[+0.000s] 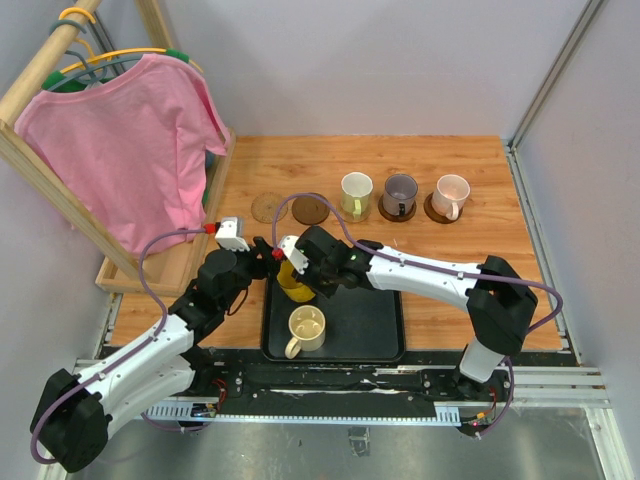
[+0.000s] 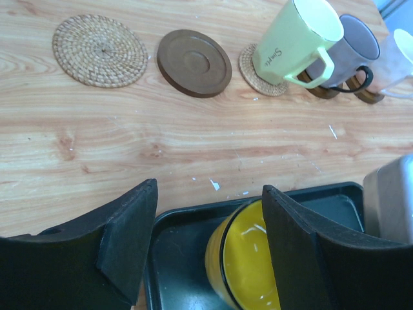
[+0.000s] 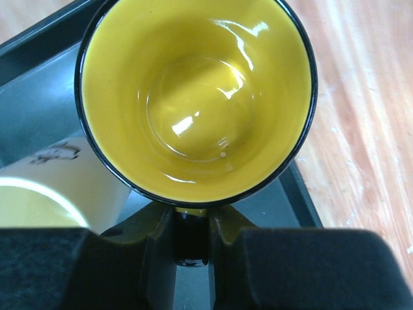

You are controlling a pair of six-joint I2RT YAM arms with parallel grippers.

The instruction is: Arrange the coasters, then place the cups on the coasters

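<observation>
1. The right fingers [image 3: 158, 255] are clenched on the handle of the yellow cup [image 3: 193, 97], its mouth facing the wrist camera.
2. The yellow cup is at the far left corner of the black tray [image 1: 370, 320]; I cannot tell whether its base touches the tray.
3. The cream cup [image 1: 305, 328] stands upright in the tray, just beside the yellow cup on its near side.
4. The left fingers [image 2: 126, 245] are spread apart and grasp nothing, hanging over the tray's far left edge near the yellow cup.
5. Further back on the tabletop [image 1: 470, 270], 5 coasters lie in a row.
6. The 2 on the left, the tan coaster [image 1: 268, 208] and the dark brown coaster [image 1: 309, 210], are bare.
7. The other 3 carry the whitish-green cup [image 1: 355, 193], the greyish-purple cup [image 1: 400, 193] and the pale pink cup [image 1: 451, 195].
</observation>
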